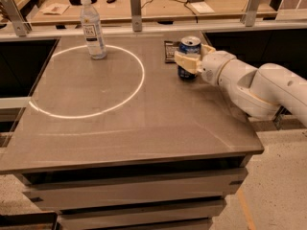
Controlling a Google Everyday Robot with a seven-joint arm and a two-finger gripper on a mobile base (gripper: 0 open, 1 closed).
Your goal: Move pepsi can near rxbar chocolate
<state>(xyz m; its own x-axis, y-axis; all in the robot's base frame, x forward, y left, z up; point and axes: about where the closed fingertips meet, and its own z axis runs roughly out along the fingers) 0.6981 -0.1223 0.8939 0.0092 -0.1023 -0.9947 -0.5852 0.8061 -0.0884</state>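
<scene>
Camera view: shows one grey bench, seen from the front and a little from above. Carries three loose things: one pepsi can, one rxbar chocolate and one water bottle.

Finds the pepsi can upright near the far right part of the bench, with blue side and silver top visible. Finds the one gripper at the same place, coming in from the right on one white arm. Has the pale fingers starting to open around the middle of the pepsi can, apart slightly wider than the can itself. Cannot tell whether the can bottom touches the bench or hangs just above it.

Lies flat, the rxbar chocolate, just beside the can on the picture's left and slightly farther back; cannot tell if touching.

Stands upright at the far left, the water bottle, well apart from both, on the far edge of one bright ring of light on the bench top.
</scene>
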